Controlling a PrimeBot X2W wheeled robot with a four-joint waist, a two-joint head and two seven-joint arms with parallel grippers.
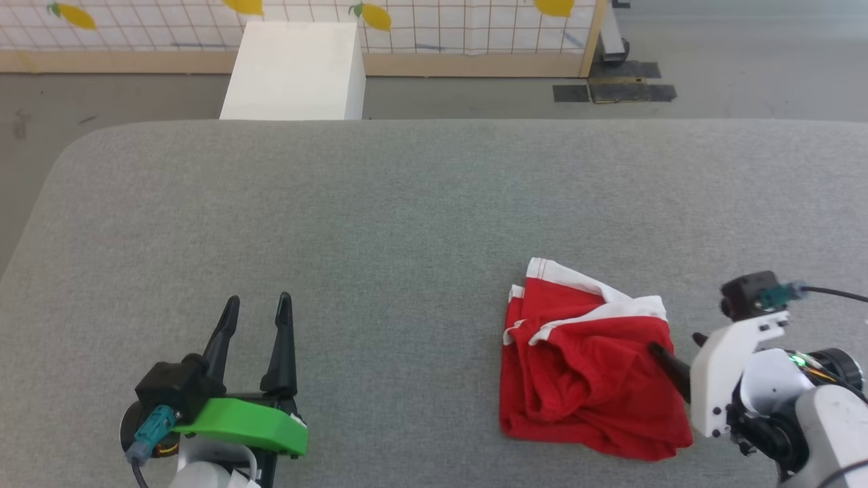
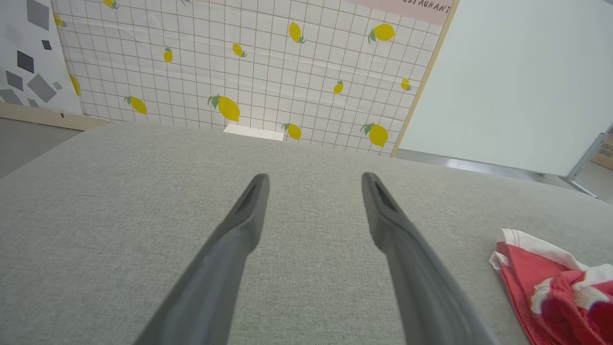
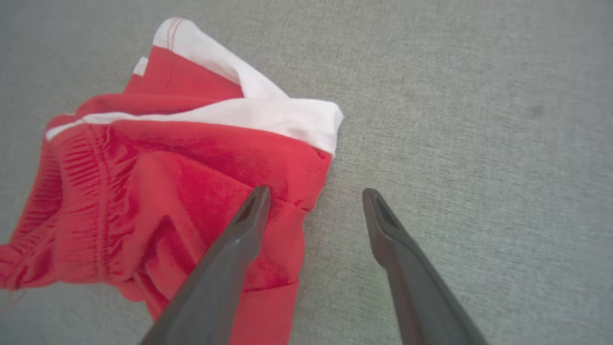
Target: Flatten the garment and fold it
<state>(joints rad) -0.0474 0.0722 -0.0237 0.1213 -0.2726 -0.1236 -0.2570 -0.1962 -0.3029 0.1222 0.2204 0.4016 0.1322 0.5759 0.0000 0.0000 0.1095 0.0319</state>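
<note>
— Red cloth is what I see first: the garment (image 1: 590, 373) lies bunched in a heap on the grey surface (image 1: 407, 203), toward my right and close to the near edge.
— Is it flat at all?
— No. It's rumpled, with folds running across it. The white trim sits on its far side, and a gathered waistband shows in the right wrist view.
— Where is your right gripper?
— My right gripper (image 3: 315, 189) is at the garment's right edge, jaws wide apart and holding nothing. One finger lies over the red cloth, the other over bare surface just beside it. Whether the first finger touches the cloth I cannot tell.
— And the left?
— My left gripper (image 1: 259, 298) is well apart from the garment, over bare surface at the near left. Its jaws are spread too, with nothing between them, and the fingers point away from me.
— Anything else around?
— A white box (image 1: 295, 68) stands on the floor (image 1: 475, 95) beyond the far edge, with a lemon-print wall (image 2: 239, 72) behind it.
</note>
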